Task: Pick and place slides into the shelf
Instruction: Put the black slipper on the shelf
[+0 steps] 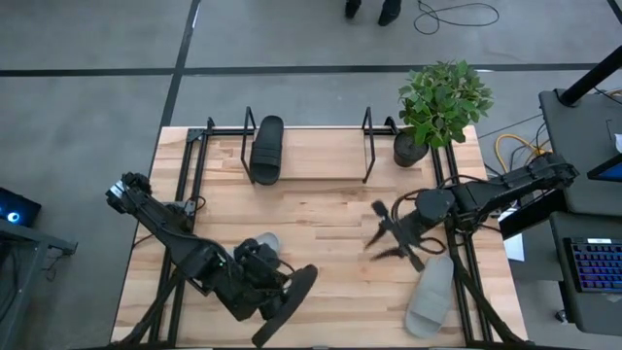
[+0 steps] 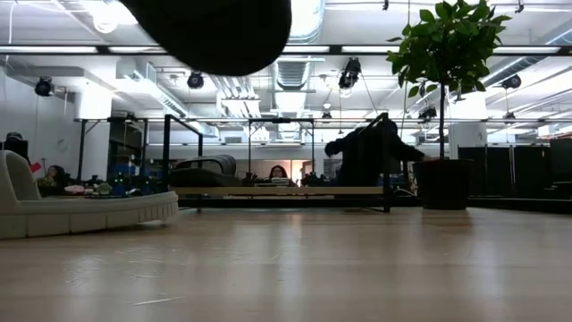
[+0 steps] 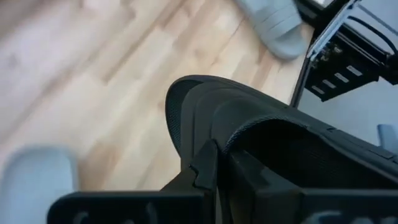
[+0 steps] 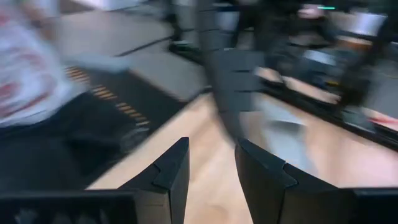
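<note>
Shelf lies at one o'clock from the left claw, clamped on a black slide; right claw empty, half apart.

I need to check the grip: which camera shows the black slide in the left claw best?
The high view: the whole black slide shows, held by the left claw near the table's front edge. The left wrist view shows only its toe end close up; the low view, just its underside; the right wrist view, only a blur of it.
</note>
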`<move>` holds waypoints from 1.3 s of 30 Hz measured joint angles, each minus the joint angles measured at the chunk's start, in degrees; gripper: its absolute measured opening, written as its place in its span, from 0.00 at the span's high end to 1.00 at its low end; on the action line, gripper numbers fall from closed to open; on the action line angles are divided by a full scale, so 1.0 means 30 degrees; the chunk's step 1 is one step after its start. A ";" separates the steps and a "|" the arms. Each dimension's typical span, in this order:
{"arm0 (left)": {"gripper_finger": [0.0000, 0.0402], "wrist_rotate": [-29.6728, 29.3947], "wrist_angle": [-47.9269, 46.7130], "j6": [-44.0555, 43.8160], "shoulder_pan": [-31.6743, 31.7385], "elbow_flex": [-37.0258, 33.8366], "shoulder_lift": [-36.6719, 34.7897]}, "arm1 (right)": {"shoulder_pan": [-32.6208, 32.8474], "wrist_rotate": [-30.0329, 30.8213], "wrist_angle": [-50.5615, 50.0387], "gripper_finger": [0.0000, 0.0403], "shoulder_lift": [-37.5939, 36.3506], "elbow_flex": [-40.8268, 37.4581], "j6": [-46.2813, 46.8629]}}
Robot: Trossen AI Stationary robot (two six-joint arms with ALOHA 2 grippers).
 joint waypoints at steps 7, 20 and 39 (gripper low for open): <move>1.00 -0.1084 0.0851 0.3968 0.0117 0.0000 -0.0311 | 0.0441 -0.2351 0.0749 0.70 0.2004 -0.0039 -0.2353; 1.00 -0.1249 0.1185 0.5836 0.0240 -0.0029 -0.0311 | 0.0474 0.0636 0.2933 0.48 0.5559 0.1369 -0.3950; 1.00 -0.1438 0.1654 0.6886 0.0240 -0.0044 -0.0282 | 0.0454 0.3973 0.0785 0.32 0.8846 0.4194 -0.4006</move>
